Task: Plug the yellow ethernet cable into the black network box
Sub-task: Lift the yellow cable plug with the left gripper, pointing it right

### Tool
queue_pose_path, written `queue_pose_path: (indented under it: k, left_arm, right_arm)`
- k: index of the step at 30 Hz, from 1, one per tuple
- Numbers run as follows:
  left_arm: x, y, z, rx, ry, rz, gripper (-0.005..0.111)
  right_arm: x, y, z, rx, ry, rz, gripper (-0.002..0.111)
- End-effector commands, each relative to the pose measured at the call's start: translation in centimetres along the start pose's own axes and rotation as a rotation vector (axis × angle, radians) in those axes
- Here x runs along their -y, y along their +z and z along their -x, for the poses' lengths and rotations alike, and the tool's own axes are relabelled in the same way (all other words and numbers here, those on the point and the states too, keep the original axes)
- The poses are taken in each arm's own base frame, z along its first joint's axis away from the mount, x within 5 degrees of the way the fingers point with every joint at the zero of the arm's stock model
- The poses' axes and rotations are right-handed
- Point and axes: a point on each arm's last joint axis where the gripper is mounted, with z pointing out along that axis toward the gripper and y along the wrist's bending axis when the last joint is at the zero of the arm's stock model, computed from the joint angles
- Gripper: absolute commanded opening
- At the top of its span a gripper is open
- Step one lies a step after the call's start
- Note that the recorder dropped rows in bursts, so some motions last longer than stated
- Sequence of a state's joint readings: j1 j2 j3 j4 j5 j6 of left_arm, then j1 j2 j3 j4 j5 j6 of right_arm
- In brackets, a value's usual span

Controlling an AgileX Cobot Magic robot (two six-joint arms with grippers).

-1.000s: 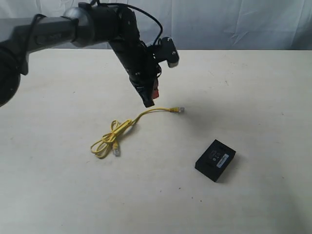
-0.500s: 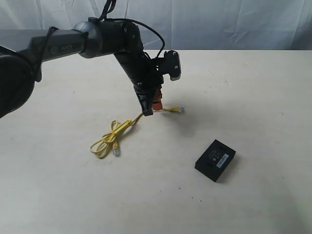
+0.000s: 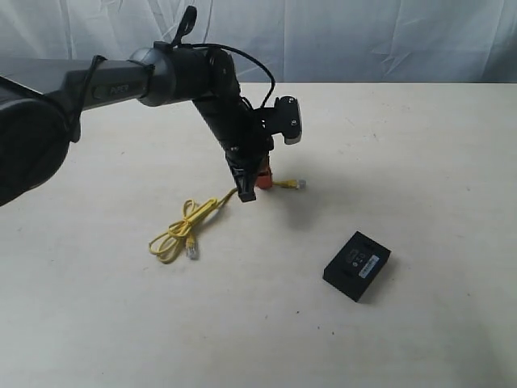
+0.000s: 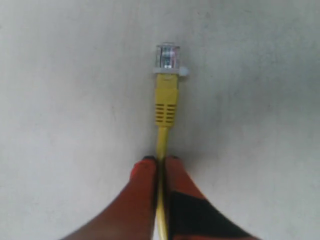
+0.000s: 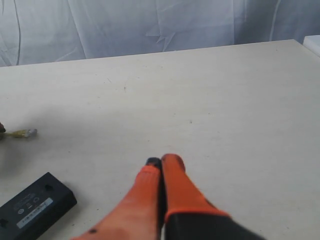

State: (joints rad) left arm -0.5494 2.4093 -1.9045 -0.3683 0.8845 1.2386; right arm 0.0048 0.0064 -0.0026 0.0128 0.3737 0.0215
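Note:
The yellow ethernet cable [image 3: 190,226] lies on the table, its tied loop to the left and one clear plug [image 3: 298,185] stretched out to the right. My left gripper [image 3: 252,187] is shut on the cord a little behind that plug; in the left wrist view the orange fingers [image 4: 145,185] pinch the cord [image 4: 161,150] and the plug [image 4: 167,56] points away, resting on the table. The black network box [image 3: 357,265] lies flat to the lower right, white label up. My right gripper [image 5: 161,162] is shut and empty, hovering near the box [image 5: 32,208]; it is out of the exterior view.
The cable's other clear plug [image 3: 193,252] lies by the loop. A white cloth backdrop [image 3: 363,40] hangs behind the table's far edge. The pale tabletop [image 3: 436,162] spreads between cable and box.
My left arm has come down from above the cable to the table and its fingers have shut on the cord just behind the right plug. Box and loop have not moved.

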Motion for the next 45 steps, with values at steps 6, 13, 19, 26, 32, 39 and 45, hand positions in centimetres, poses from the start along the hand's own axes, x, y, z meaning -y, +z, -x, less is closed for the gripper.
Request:
queue_pose_path:
  k: [6,13,19,26,32,39,45]
  left_arm:
    - [0.9,-9.8,0.5,-0.098,-0.294,0.094,0.000]
    - [7.8,-15.7,-5.7,-0.074,-0.383,0.165,0.000]
    - [11.0,-18.2,-6.3,0.066,-0.400,0.312,0.000]
    - [12.5,-17.8,-6.7,0.046,-0.441,0.215,0.000]
    - [12.6,-17.7,-6.8,0.040,-0.441,0.206,0.000]
    - [13.0,-17.7,-6.9,0.020,-0.444,0.167,0.000]
    - [12.8,-17.7,-6.8,0.024,-0.441,0.179,0.000]
  right_arm:
    - [0.0,0.0,0.0,0.016,0.002,-0.004,-0.001]
    - [0.0,0.0,0.0,0.014,0.000,-0.005,-0.001]
    - [0.0,0.0,0.0,0.014,0.000,-0.005,-0.001]
    - [0.0,0.0,0.5,0.068,0.006,-0.002,-0.001]
    - [0.0,-0.7,3.4,0.394,0.021,0.008,-0.001]
    - [0.0,-1.6,5.1,0.609,0.022,0.010,-0.001]
    - [-0.1,-1.4,5.0,0.459,0.055,0.015,-0.001]
